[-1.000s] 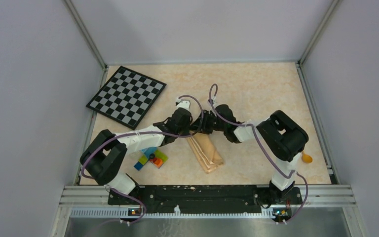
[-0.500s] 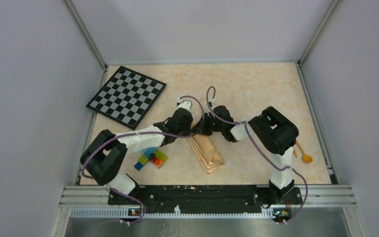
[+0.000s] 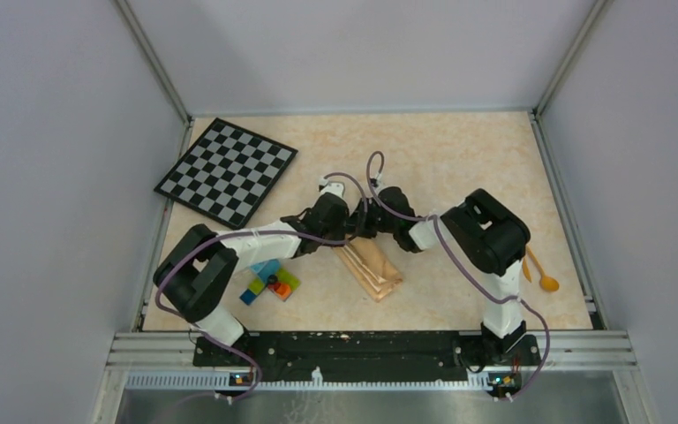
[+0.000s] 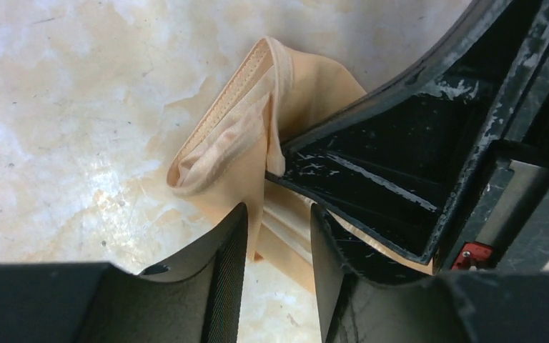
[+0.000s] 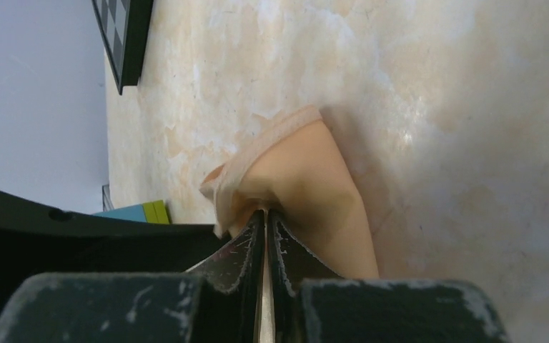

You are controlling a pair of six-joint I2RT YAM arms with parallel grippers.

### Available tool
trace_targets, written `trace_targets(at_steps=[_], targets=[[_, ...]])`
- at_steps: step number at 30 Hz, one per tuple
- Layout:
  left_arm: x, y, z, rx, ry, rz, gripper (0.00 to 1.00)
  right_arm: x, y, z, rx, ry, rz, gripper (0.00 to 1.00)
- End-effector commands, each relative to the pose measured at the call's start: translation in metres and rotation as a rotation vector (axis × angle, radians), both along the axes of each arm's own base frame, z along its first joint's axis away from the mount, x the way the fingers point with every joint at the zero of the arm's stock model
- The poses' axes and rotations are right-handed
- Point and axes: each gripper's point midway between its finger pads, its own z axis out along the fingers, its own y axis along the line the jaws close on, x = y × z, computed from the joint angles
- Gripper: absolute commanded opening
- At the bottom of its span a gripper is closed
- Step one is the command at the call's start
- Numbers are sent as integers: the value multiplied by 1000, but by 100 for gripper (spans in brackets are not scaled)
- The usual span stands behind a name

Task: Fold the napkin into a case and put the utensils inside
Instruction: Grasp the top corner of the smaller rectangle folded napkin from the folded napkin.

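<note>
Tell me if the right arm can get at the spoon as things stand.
Probably not yet: the right gripper is shut on the napkin. The spoon lies uncovered beside that arm.

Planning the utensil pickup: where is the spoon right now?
In the top view the spoon lies at the table's right side, just right of the right arm and well apart from the folded napkin.
</note>
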Motion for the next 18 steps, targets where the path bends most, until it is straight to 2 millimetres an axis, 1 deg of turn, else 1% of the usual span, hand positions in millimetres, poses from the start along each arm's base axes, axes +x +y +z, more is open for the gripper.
trace_targets(at_steps=[1,3,5,6,9,12,15,18], targets=[[14,-4,58,-130,-89,32,45,-12,-6,24,-4,-61,51,6],[14,0,70,-178,-94,31,45,-13,-7,33,-2,-77,61,8],[15,1,79,-219,-106,30,40,-16,-9,40,-5,-87,69,8],[16,1,79,-232,-102,29,38,-17,-10,43,-4,-94,71,8],[20,0,77,-268,-80,28,27,-19,-15,49,-10,-103,70,8],[24,-1,71,-275,-59,30,21,-21,-20,50,-26,-110,60,6],[26,-2,67,-277,-42,37,20,-18,-23,49,-23,-121,49,4],[25,2,62,-255,-34,50,26,-5,-21,48,12,-106,31,3]])
